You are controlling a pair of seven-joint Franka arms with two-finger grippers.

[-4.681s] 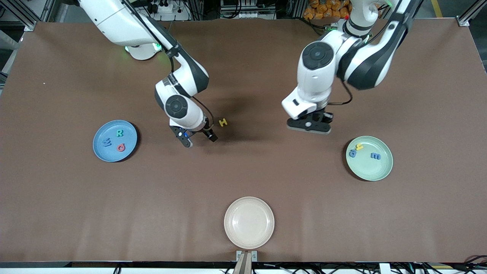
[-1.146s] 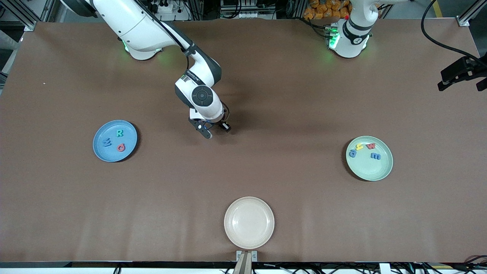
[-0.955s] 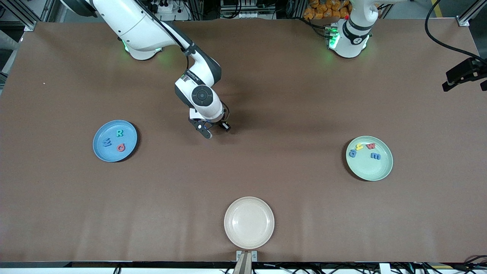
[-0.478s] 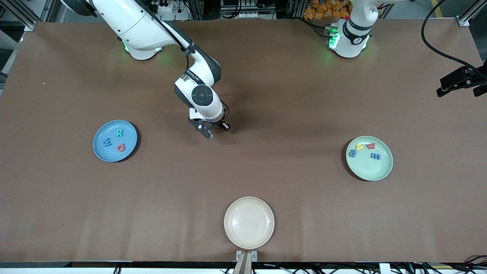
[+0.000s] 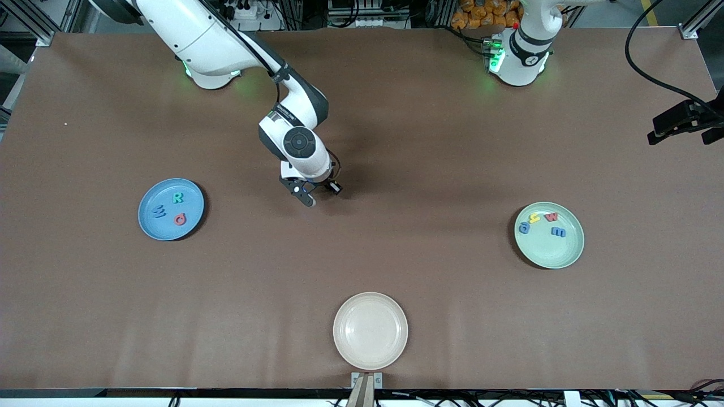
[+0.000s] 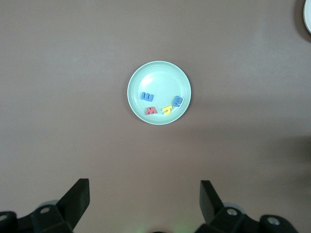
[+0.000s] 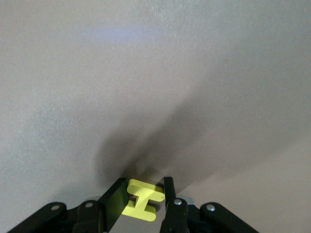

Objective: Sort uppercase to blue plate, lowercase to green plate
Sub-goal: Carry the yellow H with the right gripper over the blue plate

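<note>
Plates mark the scene across the front view, beginning toward the right arm's end of the table with the blue plate [image 5: 171, 209], which carries the teal-green R [image 5: 177, 198], the blue W [image 5: 159, 212] and the red Q [image 5: 180, 219]. Toward the middle of the table the right gripper [image 5: 317, 194] sits low over the brown table [image 5: 430, 169], its two fingers pinched together on the yellow H [image 7: 142, 203], as the right wrist view shows; the letter is gripped across its middle. A cream-white plate [image 5: 370, 330] lies at the table edge nearest the front camera, with nothing on it. Toward the left arm's end sits the green plate [image 5: 549, 235], holding the blue g [image 5: 524, 228], the yellow letter [image 5: 534, 217], the red w [image 5: 551, 216] and the blue m [image 5: 557, 232]. The left arm waits, drawn up high; its left gripper [image 6: 145, 204] has its fingers spread wide apart with nothing between them, and its wrist view looks straight down on the green plate.
</note>
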